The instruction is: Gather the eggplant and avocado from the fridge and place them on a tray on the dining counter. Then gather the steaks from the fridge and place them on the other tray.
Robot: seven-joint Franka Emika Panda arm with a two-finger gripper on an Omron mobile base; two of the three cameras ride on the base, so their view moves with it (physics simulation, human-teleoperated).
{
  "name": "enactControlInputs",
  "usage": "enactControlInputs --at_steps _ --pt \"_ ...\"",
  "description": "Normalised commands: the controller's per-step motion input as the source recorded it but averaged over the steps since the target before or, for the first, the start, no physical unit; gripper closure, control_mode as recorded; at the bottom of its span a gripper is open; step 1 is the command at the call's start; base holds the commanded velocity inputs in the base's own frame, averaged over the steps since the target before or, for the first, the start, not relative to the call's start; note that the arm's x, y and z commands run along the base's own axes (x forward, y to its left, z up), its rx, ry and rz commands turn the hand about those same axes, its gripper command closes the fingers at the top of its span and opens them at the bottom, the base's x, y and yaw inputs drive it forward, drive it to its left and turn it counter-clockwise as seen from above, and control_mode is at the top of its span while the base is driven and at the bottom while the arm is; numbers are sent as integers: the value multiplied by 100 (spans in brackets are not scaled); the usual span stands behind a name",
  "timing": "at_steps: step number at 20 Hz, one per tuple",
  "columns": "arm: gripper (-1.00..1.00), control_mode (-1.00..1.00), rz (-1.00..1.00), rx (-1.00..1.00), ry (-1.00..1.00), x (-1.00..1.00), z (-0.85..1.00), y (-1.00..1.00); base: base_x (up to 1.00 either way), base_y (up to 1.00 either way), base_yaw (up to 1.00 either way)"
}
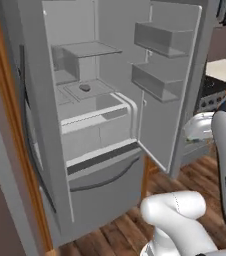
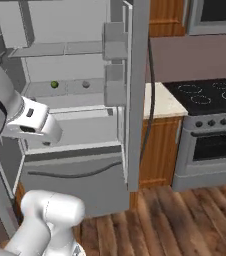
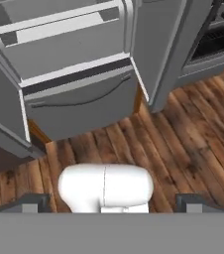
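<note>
The fridge (image 1: 100, 185) (image 2: 75, 175) (image 3: 79, 104) stands open, its grey shelves lit and its bottom drawer shut. On a middle shelf sits the small green avocado (image 2: 54, 84). To its right on that shelf lies a small dark lump (image 1: 85, 87) (image 2: 85, 84); I cannot tell whether it is the eggplant or a steak. My gripper (image 3: 113, 204) hangs in front of the fridge at about drawer height and points down at the floor. Its fingertips (image 3: 34, 202) stand wide apart with nothing between them. Both trays and the dining counter are out of view.
The fridge's right door (image 1: 170, 100) (image 2: 137, 100) swings out toward me, with two bins on its inside. Beyond it are a wooden floor cabinet with a pale top (image 2: 160, 102) and a stove (image 2: 210, 100). Wood floor (image 3: 183, 149) lies in front.
</note>
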Motion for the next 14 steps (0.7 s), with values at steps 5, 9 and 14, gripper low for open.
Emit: enactControlInputs --at_steps 5,9,14 --pt "-100 100 0 0 0 0 0 0 47 0 63" --pt "-100 100 0 0 0 0 0 0 50 -11 42" --pt "-100 100 0 0 0 0 0 0 48 -42 17"
